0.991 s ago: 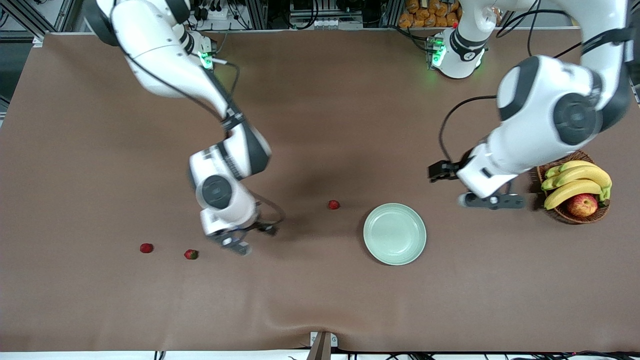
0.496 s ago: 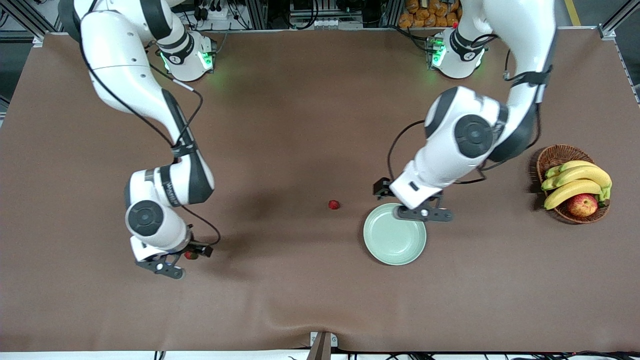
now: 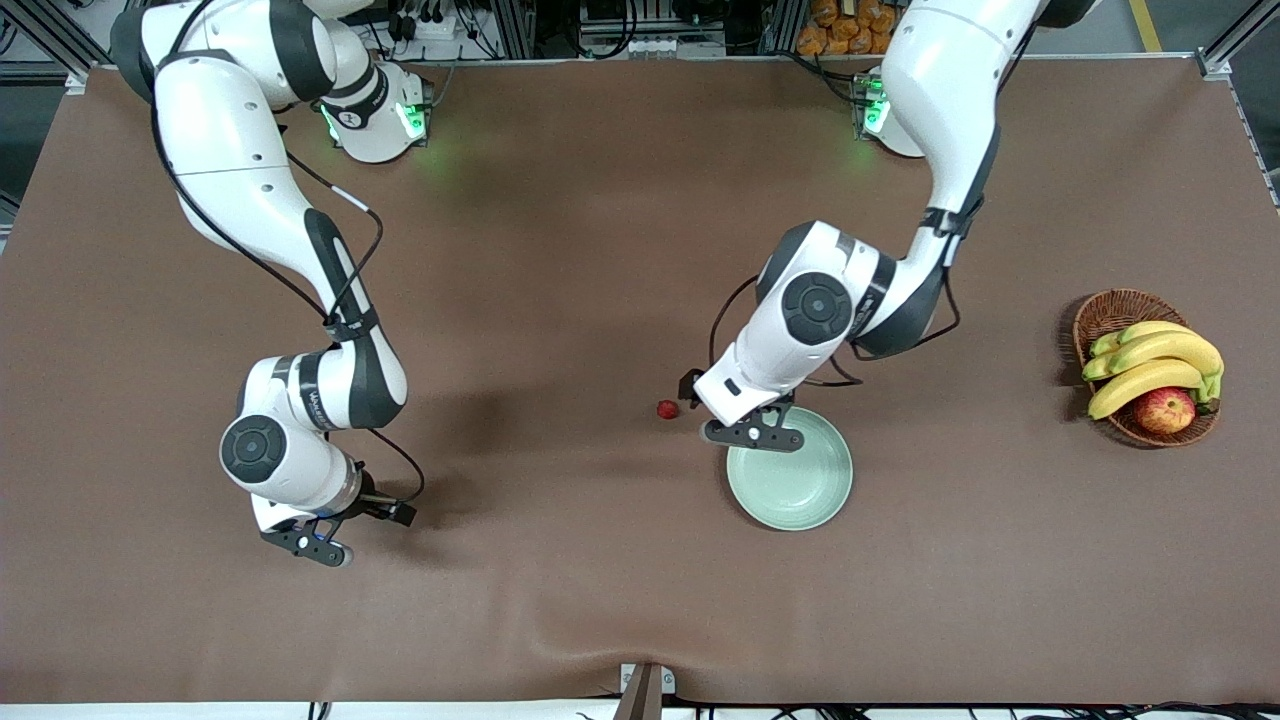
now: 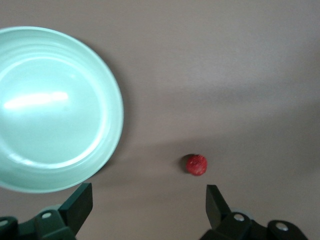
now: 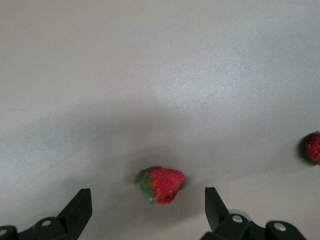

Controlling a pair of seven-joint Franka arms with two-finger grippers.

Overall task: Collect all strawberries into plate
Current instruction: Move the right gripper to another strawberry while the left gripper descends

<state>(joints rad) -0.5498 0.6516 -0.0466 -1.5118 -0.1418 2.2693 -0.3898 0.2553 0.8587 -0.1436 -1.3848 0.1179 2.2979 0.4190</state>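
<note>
The pale green plate (image 3: 800,490) (image 4: 50,110) lies near the table's middle. One strawberry (image 3: 667,409) (image 4: 196,164) rests on the cloth beside it, toward the right arm's end. My left gripper (image 3: 752,432) (image 4: 148,202) hangs open and empty over the plate's rim and the cloth between plate and berry. In the right wrist view a second strawberry (image 5: 161,185) with a green cap lies just ahead of my open, empty right gripper (image 3: 308,538) (image 5: 147,202). A third strawberry (image 5: 314,149) lies at that frame's edge. The right arm hides both of these in the front view.
A brown wicker basket (image 3: 1105,312) with bananas (image 3: 1150,365) and an apple (image 3: 1164,410) stands at the left arm's end of the table. The brown cloth has a wrinkled front edge near a clamp (image 3: 645,690).
The right gripper has swung toward the right arm's end and now covers the two berries there. The left arm has crossed from beside the basket to the plate's rim. Both grippers stayed open.
</note>
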